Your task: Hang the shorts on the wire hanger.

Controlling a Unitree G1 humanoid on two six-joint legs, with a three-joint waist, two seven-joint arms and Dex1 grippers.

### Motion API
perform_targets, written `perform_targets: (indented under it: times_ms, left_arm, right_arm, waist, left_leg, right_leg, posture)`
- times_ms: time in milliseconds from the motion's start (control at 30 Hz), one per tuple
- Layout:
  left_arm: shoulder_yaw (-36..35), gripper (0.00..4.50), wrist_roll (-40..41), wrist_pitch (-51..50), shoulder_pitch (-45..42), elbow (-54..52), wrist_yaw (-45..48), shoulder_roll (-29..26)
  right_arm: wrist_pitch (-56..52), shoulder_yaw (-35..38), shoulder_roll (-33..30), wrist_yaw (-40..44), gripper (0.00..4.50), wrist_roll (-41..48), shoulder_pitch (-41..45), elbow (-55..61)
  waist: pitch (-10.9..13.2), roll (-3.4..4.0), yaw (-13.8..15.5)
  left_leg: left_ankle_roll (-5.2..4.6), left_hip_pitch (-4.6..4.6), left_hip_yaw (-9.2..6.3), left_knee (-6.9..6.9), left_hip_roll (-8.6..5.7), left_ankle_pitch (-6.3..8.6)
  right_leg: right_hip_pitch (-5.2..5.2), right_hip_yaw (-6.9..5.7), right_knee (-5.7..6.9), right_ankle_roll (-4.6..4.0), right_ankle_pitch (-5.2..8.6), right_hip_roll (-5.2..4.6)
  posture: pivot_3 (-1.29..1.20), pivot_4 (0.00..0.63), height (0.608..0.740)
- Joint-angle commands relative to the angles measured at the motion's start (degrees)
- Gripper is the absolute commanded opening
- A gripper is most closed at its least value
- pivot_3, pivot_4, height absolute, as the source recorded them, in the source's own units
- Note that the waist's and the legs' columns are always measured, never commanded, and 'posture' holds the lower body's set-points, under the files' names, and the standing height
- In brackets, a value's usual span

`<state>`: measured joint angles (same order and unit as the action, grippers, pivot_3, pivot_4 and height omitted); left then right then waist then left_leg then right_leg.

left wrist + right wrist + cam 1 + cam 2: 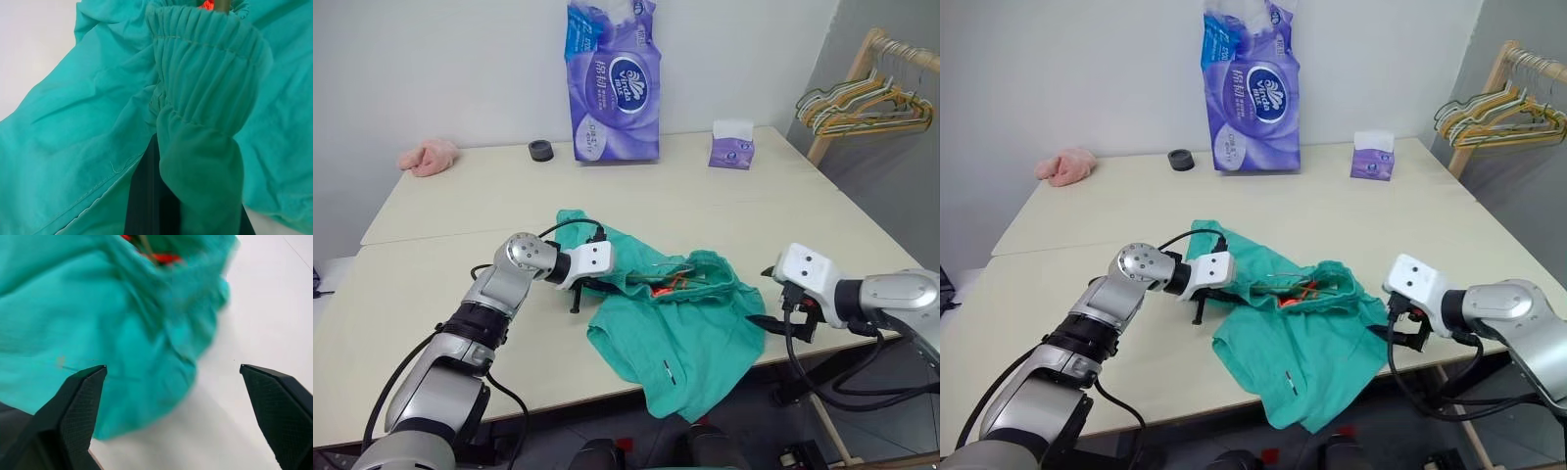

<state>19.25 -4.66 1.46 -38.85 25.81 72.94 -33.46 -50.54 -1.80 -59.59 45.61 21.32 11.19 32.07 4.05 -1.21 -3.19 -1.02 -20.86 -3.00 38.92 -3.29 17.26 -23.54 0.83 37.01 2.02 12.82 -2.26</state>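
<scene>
The teal-green shorts [680, 328] lie crumpled on the table's near edge, one leg hanging over it. Their gathered waistband [205, 63] is bunched over my left gripper [605, 284], which is shut on the fabric at the shorts' left side. A thin piece of the wire hanger [658, 268] shows in the waist opening beside the orange tag [668, 287]; the rest of it is hidden by cloth. My right gripper [766, 294] hovers just off the shorts' right edge, open, with nothing between its fingers [80, 396].
At the back of the beige table [460, 206] stand a tall purple tissue pack [612, 83], a small tissue box [732, 145], a black cap [540, 150] and a pink cloth lump [429, 157]. A wooden rack with several hangers [867, 103] stands at the far right.
</scene>
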Motion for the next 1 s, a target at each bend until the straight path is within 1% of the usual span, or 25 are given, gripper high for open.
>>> perform_targets:
  times_ms: [33, 167, 300, 400, 500, 633, 733, 767, 967, 1000]
  left_arm:
    - [-0.58, 0.0, 0.99, 0.02, -0.56, -2.33, -0.12, 0.69]
    - [-0.66, 0.0, 0.85, 0.56, -1.23, -1.91, -0.44, 1.62]
    - [-1.01, 0.0, 0.91, 1.21, -2.0, -1.17, -0.75, 2.24]
    - [-1.25, 0.0, 1.56, 1.19, -2.16, -1.66, -0.33, 2.56]
    - [-1.45, 0.0, 2.22, 0.62, -2.06, -2.6, 0.22, 2.59]
    - [-1.47, 0.0, 2.47, 0.51, -2.05, -2.96, 0.43, 2.25]
    - [-1.42, 0.0, 2.63, 0.48, -1.95, -3.3, 0.67, 1.86]
    - [-1.43, 0.0, 2.66, 0.43, -1.92, -3.38, 0.69, 1.8]
    - [-1.26, 0.0, 2.86, -0.2, -1.65, -4.66, 1.1, 1.64]
    - [-1.23, 0.0, 2.9, -0.45, -1.59, -5.02, 1.15, 1.68]
  right_arm:
    - [-0.51, 1.04, 1.91, -1.51, 4.48, 0.16, 0.33, 0.46]
    - [2.72, -5.51, 3.23, -1.45, 4.48, -4.23, 2.39, -3.18]
    - [6.01, -10.54, 3.76, 0.52, 4.48, -8.06, 6.31, -7.4]
    - [9.3, -14.96, 4.43, 2.41, 4.48, -11.91, 10.79, -12.76]
    - [12.43, -17.8, 5.36, 4.59, 4.48, -14.91, 14.46, -17.87]
    - [14.54, -20.03, 6.18, 8.05, 4.48, -17.1, 17.13, -20.9]
    - [15.54, -21.2, 6.8, 10.05, 3.87, -18.5, 18.18, -21.92]
    - [15.7, -21.54, 7.11, 10.51, 3.57, -18.82, 18.55, -22.15]
    - [16.14, -22.56, 9.06, 12.25, 1.46, -21.17, 19.67, -23.19]
    - [16.28, -22.76, 9.3, 12.53, 1.06, -21.65, 19.68, -23.25]
  waist:
    - [-0.01, 0.0, -0.03]
    - [-0.03, 0.01, -0.1]
    - [-0.05, 0.06, -0.13]
    - [-0.07, 0.06, -0.19]
    - [-0.08, 0.08, -0.25]
    - [-0.09, 0.09, -0.16]
    - [-0.1, 0.1, -0.19]
    - [-0.1, 0.1, -0.19]
    - [-0.11, 0.12, -0.17]
    - [-0.11, 0.12, -0.18]
  left_leg:
    - [0.0, 0.0, 0.0, 0.0, 0.0, 0.0]
    - [0.0, 0.0, 0.01, 0.0, 0.0, 0.0]
    - [0.0, 0.0, 0.04, 0.01, -0.01, 0.0]
    - [0.0, 0.01, 0.04, 0.01, -0.01, 0.0]
    - [0.01, 0.01, 0.04, 0.01, -0.01, 0.0]
    - [0.02, 0.0, 0.04, 0.01, -0.02, -0.01]
    - [0.02, 0.0, 0.04, 0.02, -0.02, -0.01]
    - [0.02, 0.0, 0.04, 0.02, -0.02, -0.01]
    - [0.02, 0.0, 0.03, 0.02, -0.03, -0.01]
    - [0.02, 0.0, 0.04, 0.02, -0.03, -0.01]
  right_leg:
    - [0.0, 0.0, 0.0, 0.0, 0.0, 0.0]
    - [0.01, 0.01, 0.0, 0.0, 0.0, 0.0]
    - [0.0, 0.02, 0.0, 0.0, -0.01, 0.0]
    - [0.0, 0.01, 0.0, 0.0, -0.01, 0.0]
    - [0.0, 0.0, 0.0, -0.01, -0.01, 0.01]
    - [-0.01, 0.01, 0.01, -0.01, -0.01, 0.0]
    - [-0.02, 0.01, 0.01, -0.02, -0.02, 0.0]
    - [-0.02, 0.01, 0.02, -0.02, -0.02, 0.0]
    - [-0.02, 0.01, 0.02, -0.02, -0.02, 0.0]
    - [-0.02, 0.01, 0.02, -0.02, -0.02, 0.0]
  posture:
    - [-0.17, 0.033, 0.74]
    - [-0.17, 0.031, 0.74]
    - [-0.17, 0.027, 0.74]
    - [-0.17, 0.021, 0.74]
    - [-0.16, 0.018, 0.74]
    - [-0.15, 0.018, 0.74]
    - [-0.15, 0.018, 0.74]
    - [-0.15, 0.018, 0.74]
    - [-0.15, 0.022, 0.74]
    - [-0.15, 0.023, 0.74]
